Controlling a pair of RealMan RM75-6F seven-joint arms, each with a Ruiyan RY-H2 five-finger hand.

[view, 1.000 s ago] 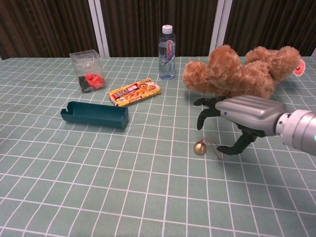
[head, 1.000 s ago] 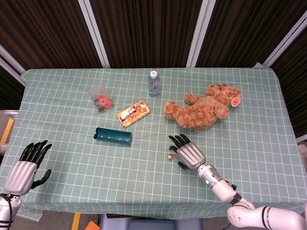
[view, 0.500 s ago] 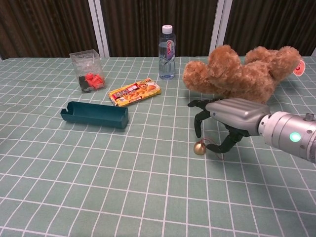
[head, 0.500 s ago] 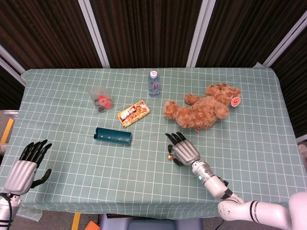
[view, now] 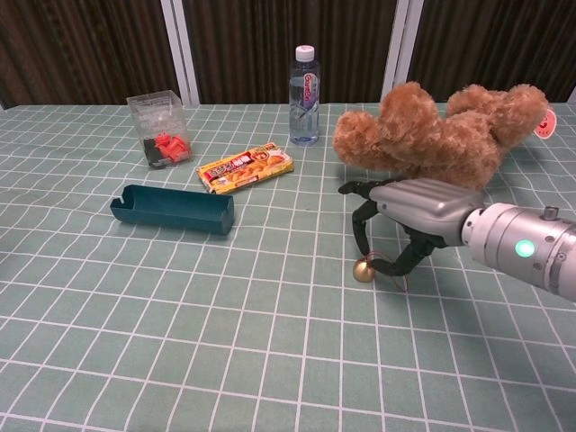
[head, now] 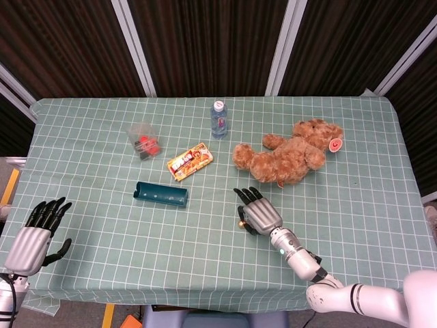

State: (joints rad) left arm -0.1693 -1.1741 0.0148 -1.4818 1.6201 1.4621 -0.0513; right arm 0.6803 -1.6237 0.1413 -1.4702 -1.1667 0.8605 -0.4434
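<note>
A small gold bell [view: 363, 270] with a thin red loop lies on the green checked cloth; in the head view the bell [head: 241, 222] peeks out at the hand's left edge. My right hand [view: 402, 216] arches over it, fingertips [view: 360, 241] coming down just behind the bell and the thumb reaching in from the right, close to it. I cannot tell whether either touches it, and the bell still rests on the cloth. Seen from the head, the right hand [head: 258, 212] is palm down. My left hand [head: 33, 240] hovers at the table's front left corner, fingers spread, holding nothing.
A brown teddy bear [view: 432, 135] lies right behind the right hand. A water bottle [view: 306, 85] stands at the back. An orange snack packet [view: 246, 168], a teal case [view: 171, 209] and a clear box [view: 160, 129] holding something red lie to the left.
My right hand has slid left toward the bell and curled its fingers and thumb down around it. The left hand has barely shifted.
</note>
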